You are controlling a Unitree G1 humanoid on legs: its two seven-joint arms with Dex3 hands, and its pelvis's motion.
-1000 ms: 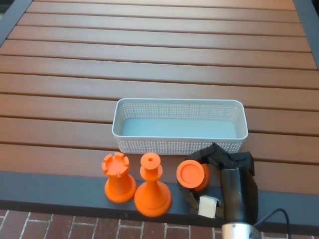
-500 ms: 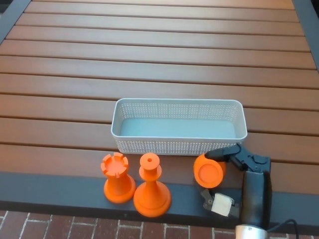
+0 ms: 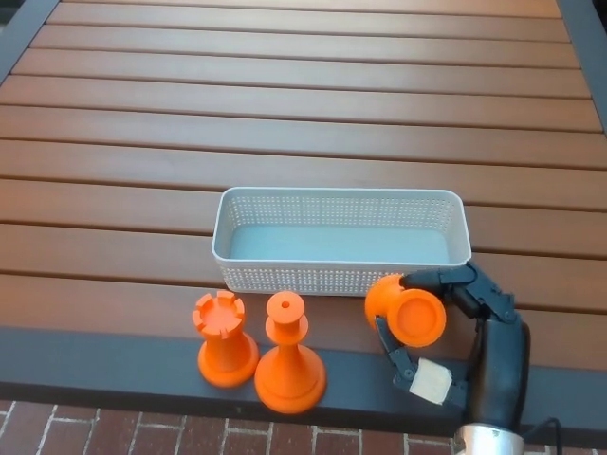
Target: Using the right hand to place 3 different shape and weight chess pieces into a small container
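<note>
Trouble could come from the way the orange chess piece is held. The right robot hand grips it lying on its side, with the round flat bottom facing the camera. Black fingers curl over the top and a thumb sits under it. The piece hangs just in front of the white basket, near the right end, and it is not inside yet.

The grip looks small for such a round piece, so it could roll out and drop on the table or off the near edge. If the robot hand moves forward too low, the piece could bump the basket wall and push the basket away.

Two more orange pieces wait on the table to the left, a rook and a taller piece. They stand close together, so grabbing one could knock the other over
</note>
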